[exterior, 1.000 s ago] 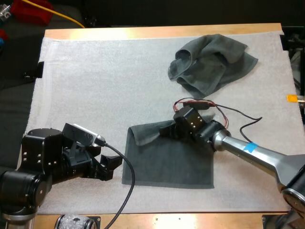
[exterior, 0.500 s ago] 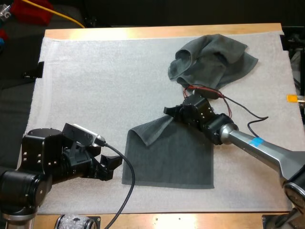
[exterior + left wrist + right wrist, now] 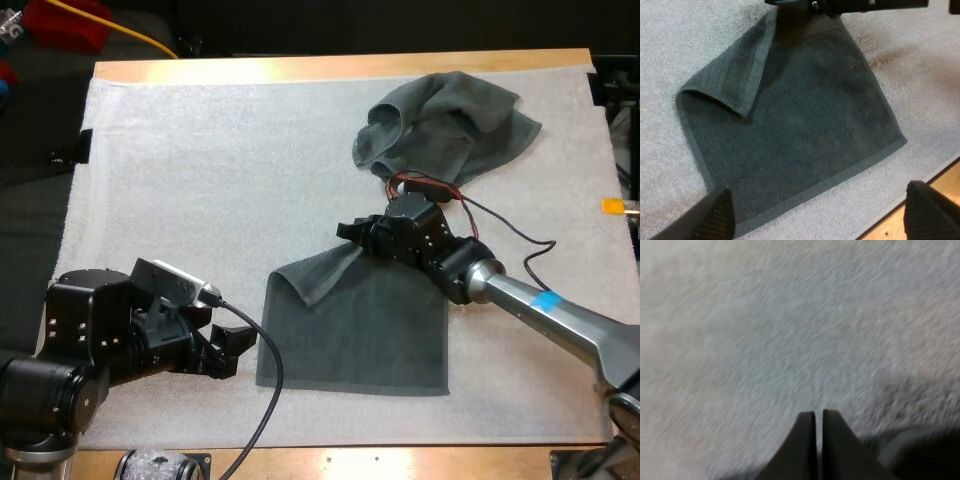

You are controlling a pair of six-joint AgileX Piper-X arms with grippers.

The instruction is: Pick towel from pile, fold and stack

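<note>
A wooden counter (image 3: 300,68) carried a white mat (image 3: 200,180). A dark grey-green flat towel (image 3: 370,330) spread between our two end effectors, with one corner doubled over onto it. A crumpled towel (image 3: 440,130) lay near our right end effector (image 3: 352,232), on its far side. That end effector's fingers were pressed nearly together, apparently pinching the flat towel's far corner, which tapered up to them. Our left end effector (image 3: 238,350) hung spread wide and empty, just beside the flat towel's edge. We judged the doubled corner needed drawing out flat, low and taut, before any fold.
</note>
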